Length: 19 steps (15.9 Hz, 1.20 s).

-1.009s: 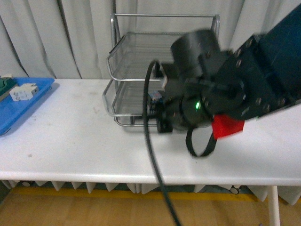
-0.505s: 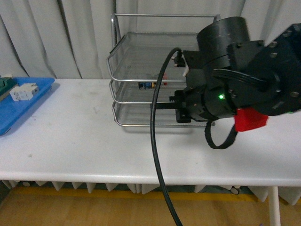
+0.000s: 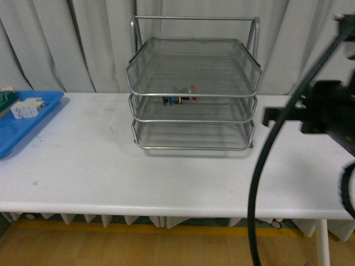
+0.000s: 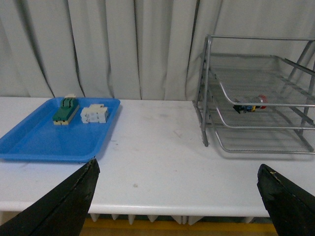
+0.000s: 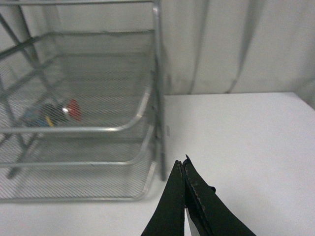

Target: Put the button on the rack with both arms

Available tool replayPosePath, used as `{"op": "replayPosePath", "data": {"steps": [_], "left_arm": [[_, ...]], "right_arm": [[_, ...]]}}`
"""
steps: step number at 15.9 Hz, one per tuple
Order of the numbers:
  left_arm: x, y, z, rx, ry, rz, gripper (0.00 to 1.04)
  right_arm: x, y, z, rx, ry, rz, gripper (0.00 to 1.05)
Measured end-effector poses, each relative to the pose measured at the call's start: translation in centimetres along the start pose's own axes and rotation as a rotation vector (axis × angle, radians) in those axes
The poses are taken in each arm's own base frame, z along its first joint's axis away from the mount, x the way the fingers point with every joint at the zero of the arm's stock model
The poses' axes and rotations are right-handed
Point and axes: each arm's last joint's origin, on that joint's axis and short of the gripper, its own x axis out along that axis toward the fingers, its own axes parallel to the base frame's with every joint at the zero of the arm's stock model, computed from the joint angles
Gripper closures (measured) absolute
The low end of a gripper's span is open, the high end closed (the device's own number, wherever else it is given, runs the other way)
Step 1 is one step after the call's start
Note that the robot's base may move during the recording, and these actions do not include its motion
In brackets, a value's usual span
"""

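Button [image 3: 180, 98] is lying on its side on the rack's [image 3: 194, 119] middle shelf, red cap, yellow ring, blue-black body showing through the mesh. Right pincer [image 5: 184, 206] is pressed together, empty, beside the rack; left pincer [image 4: 177, 196] is spread, over the counter [image 3: 111, 160]. Any retreat should be staying clear of the wire frame.

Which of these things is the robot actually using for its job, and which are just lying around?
Part of the job:
- button, lying in the rack's middle tier
- rack
- right gripper, shut and empty
- left gripper, open and empty

Just lying about:
- blue tray
- green block in the tray
- white block in the tray
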Motion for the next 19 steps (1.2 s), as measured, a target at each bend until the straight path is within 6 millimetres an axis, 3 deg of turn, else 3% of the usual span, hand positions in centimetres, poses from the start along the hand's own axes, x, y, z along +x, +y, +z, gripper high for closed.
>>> {"op": "replayPosePath", "data": {"steps": [3,6,9,10,15,19], "left_arm": [[0.0,0.0,0.0,0.0,0.0,-0.001,0.07],[0.0,0.0,0.0,0.0,0.0,0.0,0.07],[0.0,0.0,0.0,0.0,0.0,0.0,0.07],[0.0,0.0,0.0,0.0,0.0,0.0,0.07],[0.0,0.0,0.0,0.0,0.0,0.0,0.07],[0.0,0.0,0.0,0.0,0.0,0.0,0.07]], "right_arm": [[-3.6,-2.9,2.4,0.015,-0.107,-0.021,1.03],[-7.2,-4.8,0.8,-0.008,-0.035,-0.005,1.03],[-9.2,-5.9,1.4,-0.001,-0.074,-0.014,1.03],[-11.0,-6.6,0.9,-0.003,-0.052,-0.005,1.03],[-14.2,-8.6,0.8,-0.001,-0.058,-0.021,1.03],[-15.8,-8.5,0.8,-0.001,-0.058,-0.014,1.03]]}}
